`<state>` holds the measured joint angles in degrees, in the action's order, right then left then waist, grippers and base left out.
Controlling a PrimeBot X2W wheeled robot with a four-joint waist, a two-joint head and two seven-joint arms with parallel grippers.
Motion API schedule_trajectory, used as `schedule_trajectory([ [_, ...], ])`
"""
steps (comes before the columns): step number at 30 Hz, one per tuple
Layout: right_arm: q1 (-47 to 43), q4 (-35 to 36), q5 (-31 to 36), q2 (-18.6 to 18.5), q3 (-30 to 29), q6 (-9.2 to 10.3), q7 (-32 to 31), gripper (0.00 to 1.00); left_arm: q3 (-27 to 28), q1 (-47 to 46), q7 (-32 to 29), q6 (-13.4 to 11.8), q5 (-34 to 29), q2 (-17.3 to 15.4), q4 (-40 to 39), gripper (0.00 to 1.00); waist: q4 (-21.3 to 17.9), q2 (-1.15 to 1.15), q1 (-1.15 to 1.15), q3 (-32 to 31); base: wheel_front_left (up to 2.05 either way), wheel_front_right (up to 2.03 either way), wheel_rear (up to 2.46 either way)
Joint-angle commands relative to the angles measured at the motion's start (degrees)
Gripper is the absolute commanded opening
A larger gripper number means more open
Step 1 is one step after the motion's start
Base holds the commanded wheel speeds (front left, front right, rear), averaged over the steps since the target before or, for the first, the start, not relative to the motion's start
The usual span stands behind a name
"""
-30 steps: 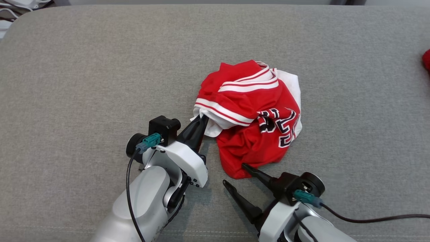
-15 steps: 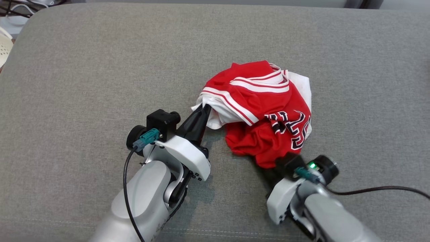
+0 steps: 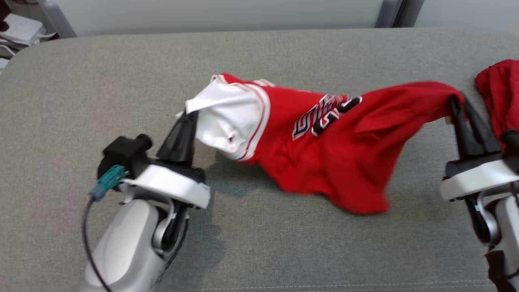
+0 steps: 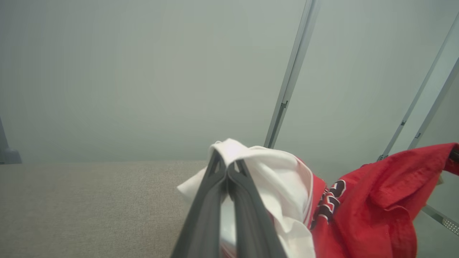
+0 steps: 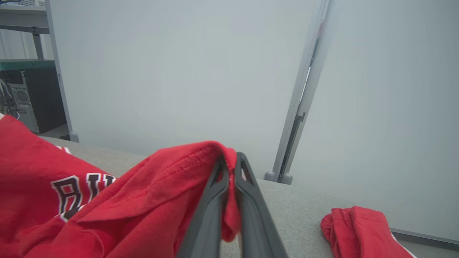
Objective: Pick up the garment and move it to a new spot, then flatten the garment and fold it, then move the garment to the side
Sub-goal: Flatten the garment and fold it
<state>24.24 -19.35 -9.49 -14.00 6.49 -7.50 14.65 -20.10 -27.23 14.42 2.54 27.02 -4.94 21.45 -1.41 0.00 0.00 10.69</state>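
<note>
Left arm (image 3: pixel 121 247): a pale forearm rises from the near edge of the table (image 3: pixel 284 251), left of centre.
Left claw (image 3: pixel 188 117): closed tight on the white end of the garment (image 3: pixel 332 158); the left wrist view shows the white cloth folded over the tips of the left claw (image 4: pixel 226 163).
Right claw (image 3: pixel 457 102): close to the right edge, fingers pressed together on a red hem; the right wrist view shows the fabric pinched between the fingers of the right claw (image 5: pixel 229 163).
Garment: a red jersey with a white lining and white stripes, strung between the two claws across the middle and right half of the table. It sags at the centre and hangs toward the near edge. Whether the lowest fold touches the grey cloth, I cannot tell.
Lettering (image 3: pixel 324 117): black with white outline, on the upper side, between the claws.
Second red cloth (image 3: pixel 496 87): lies at the right edge, just beyond the right claw.
Table: covered in grey woven fabric, with rounded far corners.
Wall panel (image 3: pixel 211 16): pale, with grey posts, beyond the far edge.
</note>
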Motion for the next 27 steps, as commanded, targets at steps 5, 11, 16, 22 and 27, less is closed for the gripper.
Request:
schedule_trajectory([
  [5,-4.08,0.41,-1.16,-2.90,-1.49,0.01,0.32,0.00,4.96,6.03,0.19,-0.56,-0.28,-4.22,-7.51,0.00,-0.60,0.00,0.00,-2.20,0.00,0.00,0.00],
  [11,-5.58,-7.27,-2.94,-3.23,-2.94,0.01,0.09,1.00,6.57,12.21,-0.40,-1.99,1.06,-5.86,-11.27,0.00,-0.18,0.00,0.00,-1.30,0.00,0.00,0.00],
  [16,-5.19,-10.19,-1.11,-0.47,-5.89,0.01,0.30,1.00,7.60,13.43,0.15,-2.47,0.97,-5.33,-12.93,0.00,0.05,0.00,0.00,-0.93,0.00,0.00,0.00],
  [22,-13.22,-0.35,-1.16,4.46,-5.04,0.01,0.33,1.00,8.57,13.59,0.48,-2.76,-0.35,-4.45,-14.41,0.00,-0.35,0.00,0.00,-1.15,0.00,0.00,0.00],
  [27,-20.73,2.21,-6.48,3.60,4.58,0.01,0.34,1.00,9.19,14.02,0.54,-2.47,-0.93,-4.02,-14.50,0.00,-0.90,0.00,0.00,-1.29,0.00,0.00,0.00],
])
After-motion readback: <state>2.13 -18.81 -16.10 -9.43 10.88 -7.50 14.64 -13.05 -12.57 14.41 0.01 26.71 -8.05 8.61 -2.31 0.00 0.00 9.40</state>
